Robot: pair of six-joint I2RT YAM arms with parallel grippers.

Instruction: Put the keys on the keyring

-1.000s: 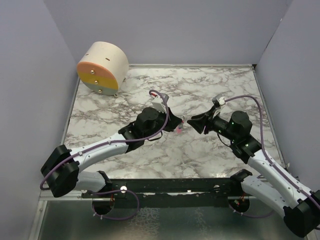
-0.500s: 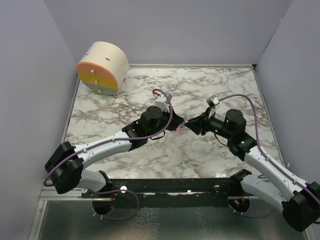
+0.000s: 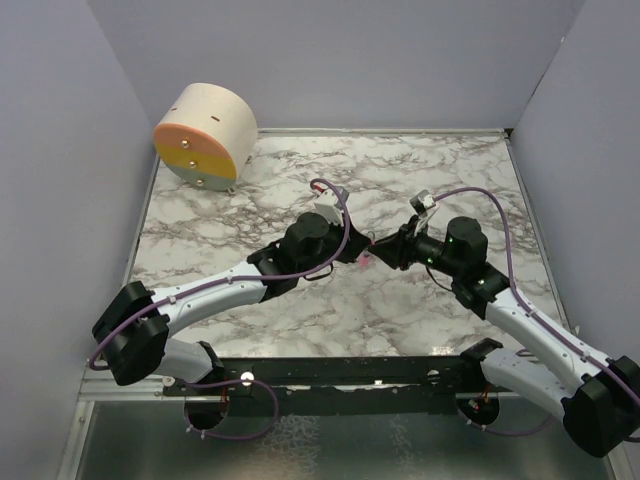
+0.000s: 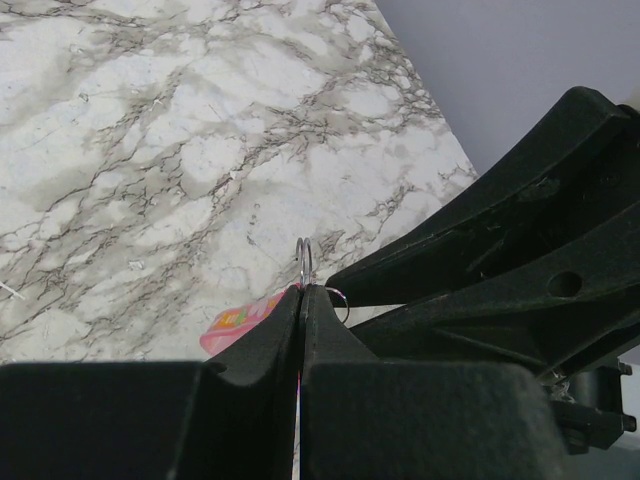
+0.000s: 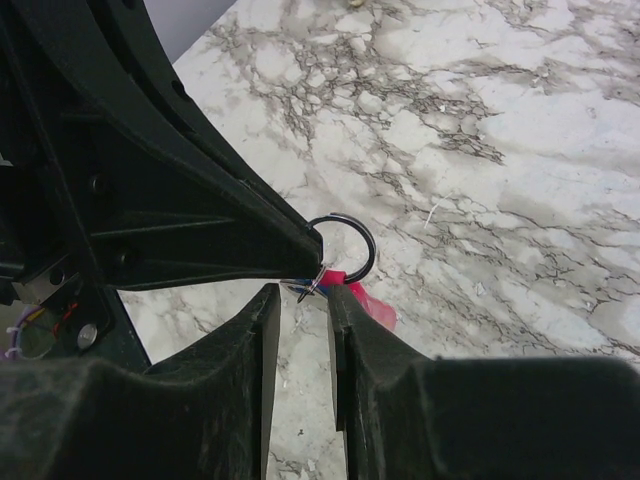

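In the middle of the marble table (image 3: 420, 170), the two arms meet tip to tip. The left gripper (image 4: 302, 296) is squeezed tight on the keyring (image 4: 304, 262), which pokes out of its tips. The right gripper (image 5: 303, 296) has its jaws a little apart beside the ring, and I can't see it holding anything. The pink key (image 5: 372, 306) sits just under the ring. If the right gripper bumps the ring, it could twist loose and the key could fall. A second ago the right gripper was farther off and wider.
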